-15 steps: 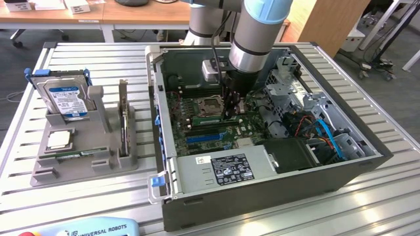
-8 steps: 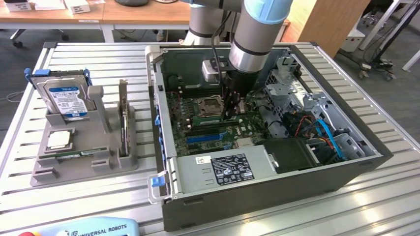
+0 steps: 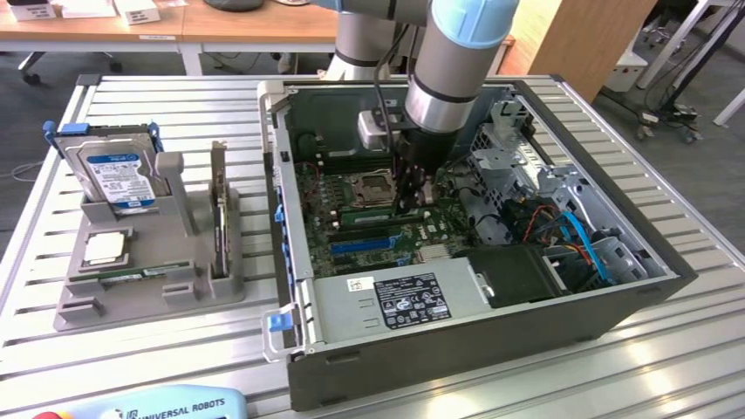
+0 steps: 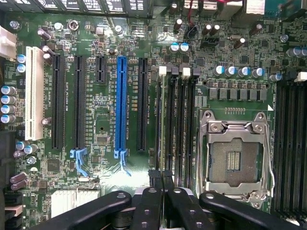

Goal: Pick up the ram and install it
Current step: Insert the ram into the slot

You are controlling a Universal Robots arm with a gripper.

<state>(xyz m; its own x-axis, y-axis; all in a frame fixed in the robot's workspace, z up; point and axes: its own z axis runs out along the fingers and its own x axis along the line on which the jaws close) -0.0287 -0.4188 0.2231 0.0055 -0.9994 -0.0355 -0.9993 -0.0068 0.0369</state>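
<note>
On the slatted tabletop (image 3: 699,349), a grey holder (image 3: 140,305) sits at 9 o'clock from the open computer case (image 3: 466,349). The holder carries an upright hard drive (image 3: 114,175), a square silver processor chip (image 3: 105,249) lying flat and an expansion card (image 3: 219,205) standing on edge. Inside the case, the power supply (image 3: 396,301) lies at 6 o'clock from the motherboard (image 3: 338,223), and the empty processor socket (image 3: 366,186) at its 12 o'clock. The ram (image 3: 370,215) appears as a thin green strip standing in the memory slots, between that socket and the blue slot (image 3: 363,244). The arm (image 3: 460,61) reaches down from 12 o'clock, and the gripper (image 3: 413,199) sits at the strip's 3 o'clock end. In the wrist view the gripper (image 4: 161,178) has its fingers (image 4: 148,201) pressed together right over the 4 memory slots, in line with the ram (image 4: 159,124), seen edge-on. Whether the fingers pinch the stick cannot be told. Blue cables (image 3: 582,240) lie at 3 o'clock in the case.
</note>
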